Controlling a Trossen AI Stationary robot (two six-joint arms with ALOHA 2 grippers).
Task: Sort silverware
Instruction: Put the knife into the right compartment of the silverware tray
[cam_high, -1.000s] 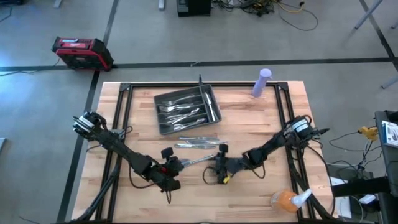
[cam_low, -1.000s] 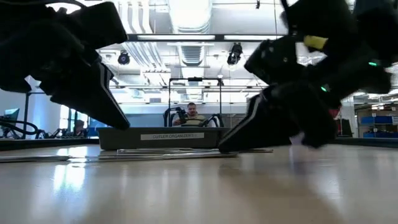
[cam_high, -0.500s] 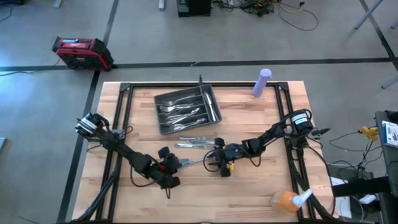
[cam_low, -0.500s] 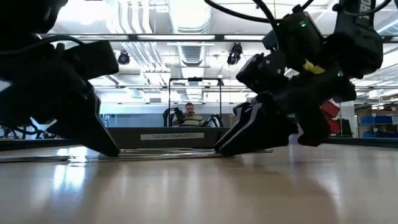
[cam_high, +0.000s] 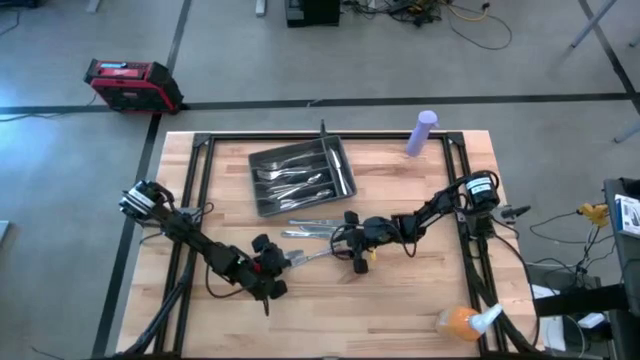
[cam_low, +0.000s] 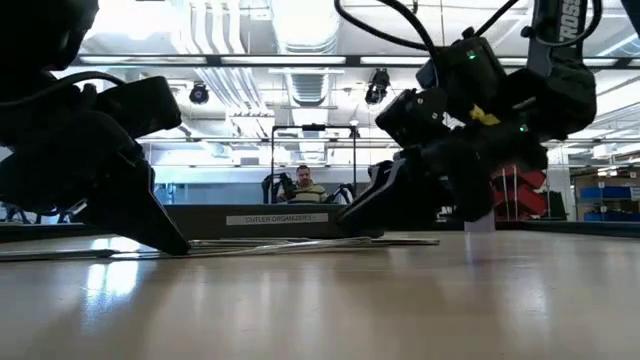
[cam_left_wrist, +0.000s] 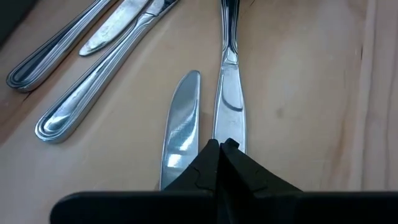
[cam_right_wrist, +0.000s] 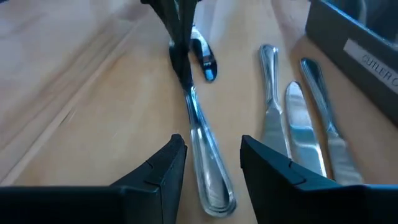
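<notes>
Low in the middle of the high view, the left gripper (cam_high: 282, 260) is lying close to the wooden table (cam_high: 400, 310), its fingers (cam_left_wrist: 211, 165) pressing together on the blade end of a knife (cam_high: 312, 254). The knife is resting flat on the wood and running toward the right gripper (cam_high: 347, 243), which is sitting just right of centre. That claw is standing spread, one finger (cam_right_wrist: 158, 168) on each side of the knife's handle without touching it. A second blade (cam_left_wrist: 180, 127) is lying just beside the held one in the left wrist view. A little higher in the frame, the loose silverware (cam_high: 315, 230) is lying side by side in a small cluster, between the grippers and the dark tray (cam_high: 256, 185). The tray is sitting tilted above centre, and the sorted silverware (cam_high: 295, 178) is lying lengthwise in its compartments; which kind is filling which slot cannot be told. A purple bottle (cam_high: 423, 132) is standing at the table's upper right corner. In the low view, a person (cam_low: 305, 185) is sitting far behind the tray.
</notes>
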